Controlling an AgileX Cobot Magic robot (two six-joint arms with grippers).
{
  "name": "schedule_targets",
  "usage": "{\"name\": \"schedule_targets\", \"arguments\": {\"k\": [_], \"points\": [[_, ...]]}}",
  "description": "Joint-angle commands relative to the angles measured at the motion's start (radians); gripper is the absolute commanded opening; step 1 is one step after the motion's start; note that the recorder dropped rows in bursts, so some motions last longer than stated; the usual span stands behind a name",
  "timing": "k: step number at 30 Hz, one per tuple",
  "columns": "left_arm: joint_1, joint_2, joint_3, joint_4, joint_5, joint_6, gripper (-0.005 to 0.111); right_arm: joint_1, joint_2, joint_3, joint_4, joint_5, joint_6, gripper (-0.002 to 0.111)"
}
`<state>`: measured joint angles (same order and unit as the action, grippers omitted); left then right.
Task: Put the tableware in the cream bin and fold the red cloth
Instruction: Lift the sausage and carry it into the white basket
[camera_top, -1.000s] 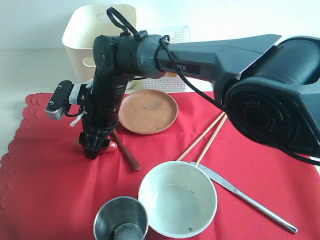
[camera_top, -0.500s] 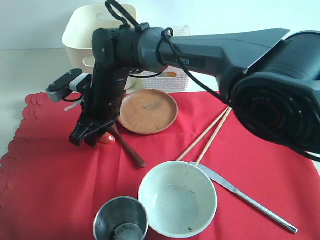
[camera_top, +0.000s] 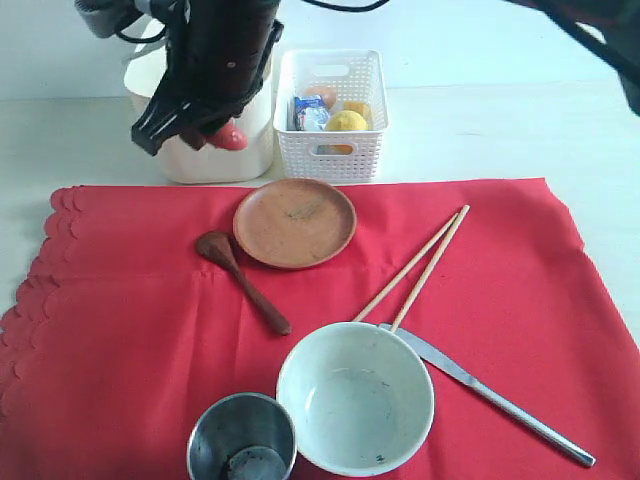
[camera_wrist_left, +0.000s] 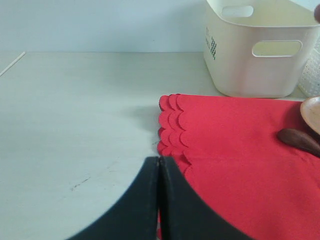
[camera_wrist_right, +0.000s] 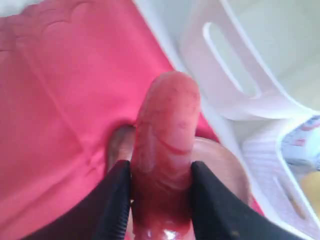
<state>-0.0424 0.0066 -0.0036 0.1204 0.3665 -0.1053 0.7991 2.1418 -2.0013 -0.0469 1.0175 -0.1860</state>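
Right gripper (camera_top: 185, 132) has risen off the red cloth (camera_top: 130, 330) since the earlier frame & now hangs in front of the cream bin (camera_top: 215, 160). Its jaws are part-closed on one end of a reddish sausage (camera_wrist_right: 167, 125). Left gripper (camera_wrist_left: 159, 200): jaws pressed together, nothing held, over bare table beside the cloth's scalloped edge. All tableware lies on the cloth, none in the bin: brown plate (camera_top: 295, 222), w/ wooden spoon (camera_top: 245, 280) just beside it; chopsticks (camera_top: 415, 265) & knife (camera_top: 490, 395) meet the bowl (camera_top: 355, 400) at its rim; steel cup (camera_top: 242, 440) beside the bowl. White basket (camera_top: 330, 150) stands next to the bin.
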Motion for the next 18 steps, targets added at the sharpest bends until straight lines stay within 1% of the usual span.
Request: {"name": "schedule_targets", "arguments": {"k": [1,7,11,18], "points": [[0.003,-0.007,0.004,0.000,-0.003,-0.003,0.000,-0.057,-0.027,-0.007,-0.177,-0.038,0.198,0.000],[0.003,-0.007,0.004,0.000,-0.003,-0.003,0.000,-0.200,-0.027,-0.007,-0.193,-0.110,0.310,0.000],[0.003,-0.007,0.004,0.000,-0.003,-0.003,0.000,-0.266,-0.013,-0.007,-0.177,-0.182,0.346,0.000],[0.003,-0.007,0.004,0.000,-0.003,-0.003,0.000,-0.366,0.062,-0.007,-0.078,-0.351,0.346,0.000]]}}
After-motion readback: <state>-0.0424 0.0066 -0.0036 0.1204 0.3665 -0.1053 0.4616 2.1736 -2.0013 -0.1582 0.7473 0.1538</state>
